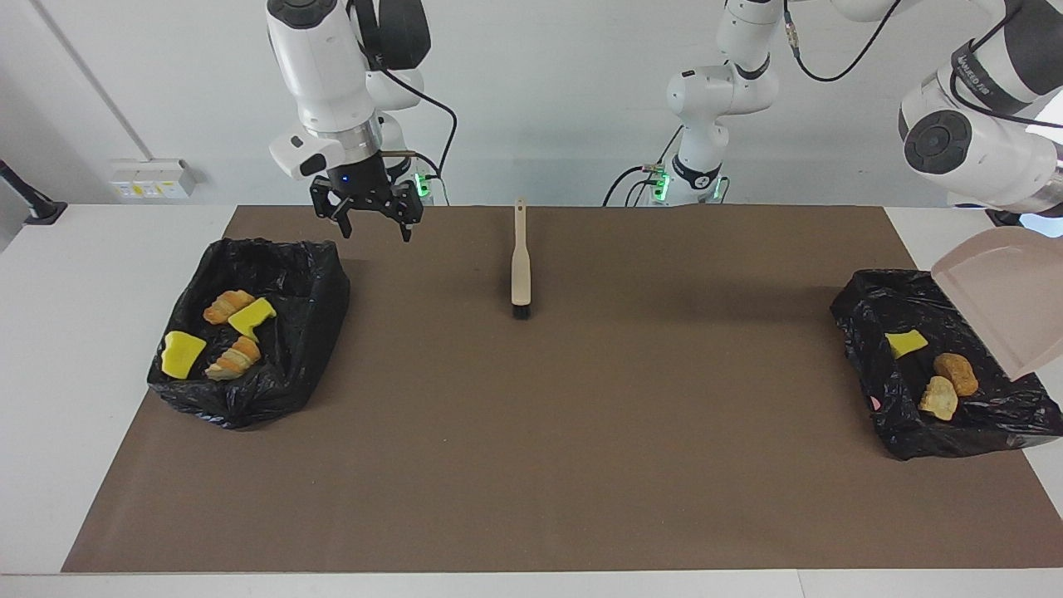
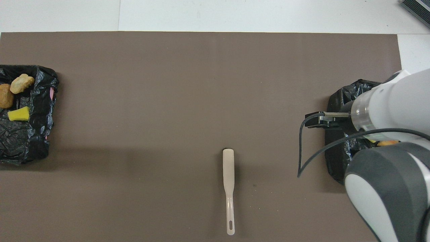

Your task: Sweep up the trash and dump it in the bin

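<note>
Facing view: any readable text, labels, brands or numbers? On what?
Nothing reads clearly.
White lettering on the left arm's black band: too blurred to read.
Yellow stickers on the wall socket panel: too small to read.
brush, dustpan: no markings visible.

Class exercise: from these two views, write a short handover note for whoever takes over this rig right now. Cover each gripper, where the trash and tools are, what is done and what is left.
Right gripper: open, empty, raised beside the bin at its arm's end.
Left gripper: out of view, shut on the dustpan, tipped over the other bin.
Brush: lying on the mat, near the robots.
Done: four trash pieces in the right arm's bin; a yellow sponge and two bread lumps in the other. No trash visible on the mat; dustpan looks empty.
Left: set the dustpan down.
</note>
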### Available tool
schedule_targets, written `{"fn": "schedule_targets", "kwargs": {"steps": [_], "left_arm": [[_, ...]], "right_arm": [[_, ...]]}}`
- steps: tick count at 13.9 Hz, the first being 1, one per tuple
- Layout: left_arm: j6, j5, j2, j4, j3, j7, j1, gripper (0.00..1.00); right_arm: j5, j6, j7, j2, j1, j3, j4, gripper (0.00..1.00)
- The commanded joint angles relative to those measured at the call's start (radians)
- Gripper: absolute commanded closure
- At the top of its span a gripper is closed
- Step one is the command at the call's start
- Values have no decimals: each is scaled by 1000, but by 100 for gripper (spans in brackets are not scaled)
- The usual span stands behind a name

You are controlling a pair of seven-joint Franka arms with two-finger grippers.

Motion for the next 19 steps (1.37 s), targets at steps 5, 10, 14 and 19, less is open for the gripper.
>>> {"fn": "schedule_targets", "kwargs": {"steps": [5, 10, 14, 19], "left_arm": [[-132, -499, -17, 107, -10, -4, -29, 100], [-117, -748, -25, 64, -34, -134, -31, 100], [-24, -881, -2, -11, -34, -355, -43, 100], [58, -948, 56, -54, -34, -631, -133, 100]], "right_arm": [[-39, -213, -220, 13, 20, -178, 191, 0], [-17, -233, -360, 5, -13, -229, 182, 0], [-18, -244, -366, 1, -12, -227, 184, 0], [-16, -244, -379, -4, -6, -227, 175, 0]]}}
